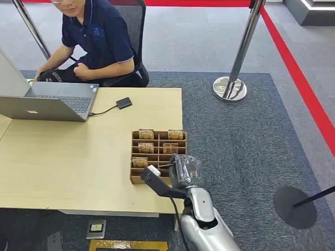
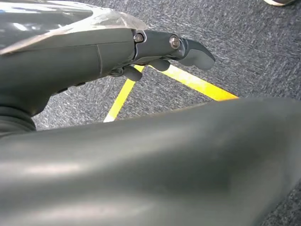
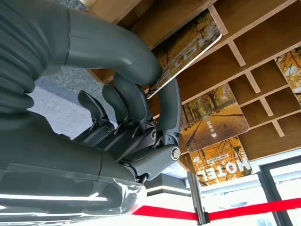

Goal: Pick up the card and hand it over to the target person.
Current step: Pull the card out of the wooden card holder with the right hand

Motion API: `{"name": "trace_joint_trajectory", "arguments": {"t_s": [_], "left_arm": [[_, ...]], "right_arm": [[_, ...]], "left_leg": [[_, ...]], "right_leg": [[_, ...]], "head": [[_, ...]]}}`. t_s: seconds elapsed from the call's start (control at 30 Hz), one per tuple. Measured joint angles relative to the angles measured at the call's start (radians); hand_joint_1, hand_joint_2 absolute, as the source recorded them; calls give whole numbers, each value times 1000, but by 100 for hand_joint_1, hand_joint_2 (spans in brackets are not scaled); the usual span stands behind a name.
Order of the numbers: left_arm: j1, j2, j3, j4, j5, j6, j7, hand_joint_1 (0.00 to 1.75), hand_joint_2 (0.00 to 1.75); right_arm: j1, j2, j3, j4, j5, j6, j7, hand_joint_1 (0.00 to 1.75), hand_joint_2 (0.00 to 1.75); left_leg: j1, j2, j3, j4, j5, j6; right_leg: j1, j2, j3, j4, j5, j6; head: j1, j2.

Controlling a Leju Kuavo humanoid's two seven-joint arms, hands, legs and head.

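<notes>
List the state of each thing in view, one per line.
Right hand: pinching a card.
Card: held at its edge, over the box.
Wooden box: on the table corner, cards in several slots.
Laptop: open, cable plugged in.
Left hand: holding nothing, over the carpet.

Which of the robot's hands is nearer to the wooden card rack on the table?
Right. The right hand is at the wooden compartmented card rack, pinching an autumn-leaf printed card. The left hand hangs over grey carpet with yellow floor tape, away from the rack.
</notes>
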Motion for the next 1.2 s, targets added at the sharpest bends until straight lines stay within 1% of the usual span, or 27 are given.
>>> {"name": "trace_joint_trajectory", "arguments": {"t_s": [0.13,0.27,0.37,0.5,1.2], "left_arm": [[1,1,-6,-1,-8,-3,-3,0,0],[-3,0,-5,-2,-10,3,7,0,0],[-5,-1,-2,-1,-8,9,13,0,0],[-4,-1,-7,-1,-15,11,17,0,0],[-4,-6,-15,-2,-27,13,7,0,0]], "right_arm": [[22,-18,-15,-71,-13,-6,0,154,175],[18,-29,-28,-137,-43,-4,-14,159,175],[3,-27,-29,-143,-58,12,-17,161,175],[-7,-29,-30,-147,-76,10,-26,164,175],[-26,-41,-29,-186,-101,0,-39,162,175]], "left_leg": [[0,-1,0,0,0,0],[0,0,-1,1,0,0],[0,1,-2,1,0,0],[0,0,-1,0,0,0],[0,0,-1,0,0,0]], "right_leg": [[0,-1,0,0,-1,0],[0,0,-1,0,0,-1],[0,1,-2,0,1,-1],[0,0,-1,0,0,0],[0,0,-1,0,0,0]], "head": [[0,0],[0,0],[0,0],[0,0],[0,0]]}}
